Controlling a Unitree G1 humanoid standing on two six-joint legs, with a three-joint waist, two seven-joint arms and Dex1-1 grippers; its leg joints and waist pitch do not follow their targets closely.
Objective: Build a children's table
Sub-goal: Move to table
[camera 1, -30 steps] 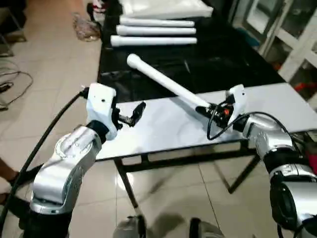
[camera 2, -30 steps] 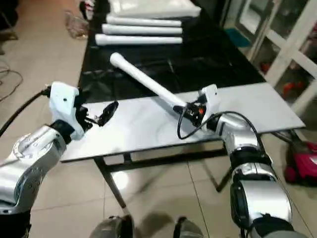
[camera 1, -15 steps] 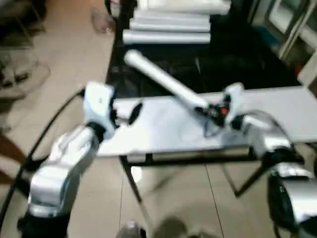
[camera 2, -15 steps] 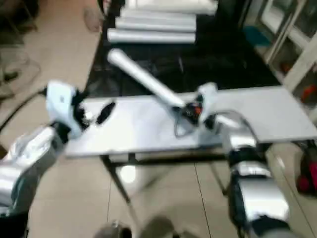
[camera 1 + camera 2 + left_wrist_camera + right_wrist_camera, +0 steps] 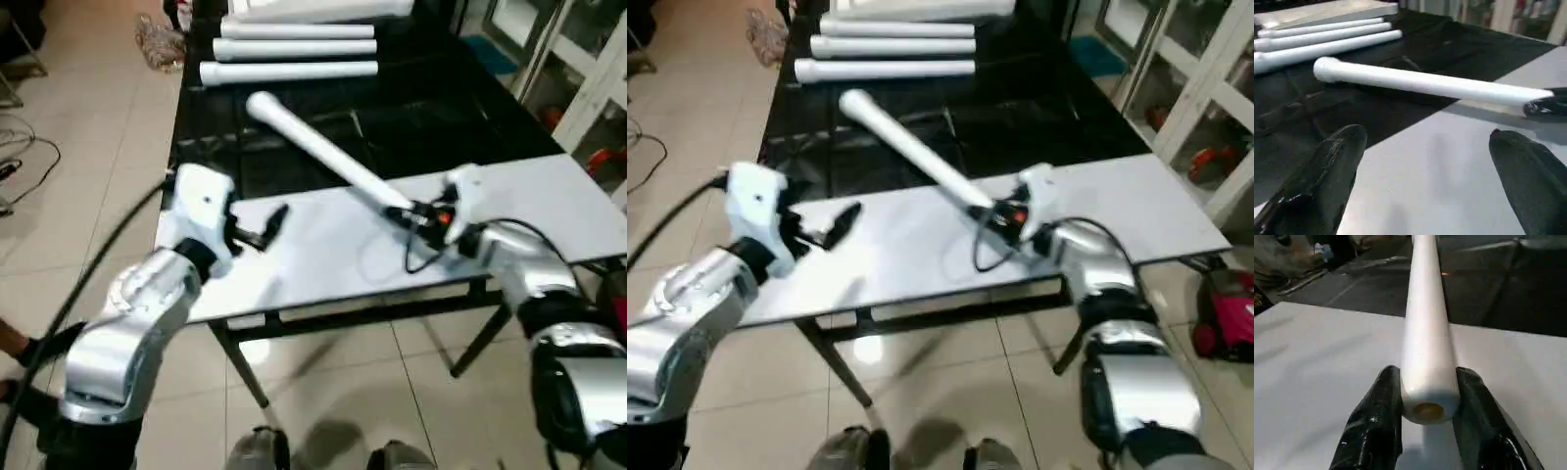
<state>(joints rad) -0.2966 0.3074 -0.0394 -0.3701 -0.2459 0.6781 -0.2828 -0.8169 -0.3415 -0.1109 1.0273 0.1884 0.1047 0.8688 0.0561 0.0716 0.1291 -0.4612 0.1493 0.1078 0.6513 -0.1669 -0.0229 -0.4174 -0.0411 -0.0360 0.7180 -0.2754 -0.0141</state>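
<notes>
Gripping the narrow end of one white tube leg [image 5: 328, 155], the right end effector [image 5: 1426, 396] has its two black fingers [image 5: 1376, 421] closed against opposite sides of the tube. The leg runs from that end effector over the far edge of the grey table [image 5: 549, 196] and out above the black table [image 5: 431, 108] behind it, wider rounded end farthest out. The tube is smooth, white and tapered, with a small hole in its gripped end face. The left end effector [image 5: 1425, 161] is spread wide and holds nothing, above the grey table near its left edge, well apart from the leg. Three more legs [image 5: 294, 49] lie side by side at the black table's far edge, beside the white top [image 5: 1327, 12].
</notes>
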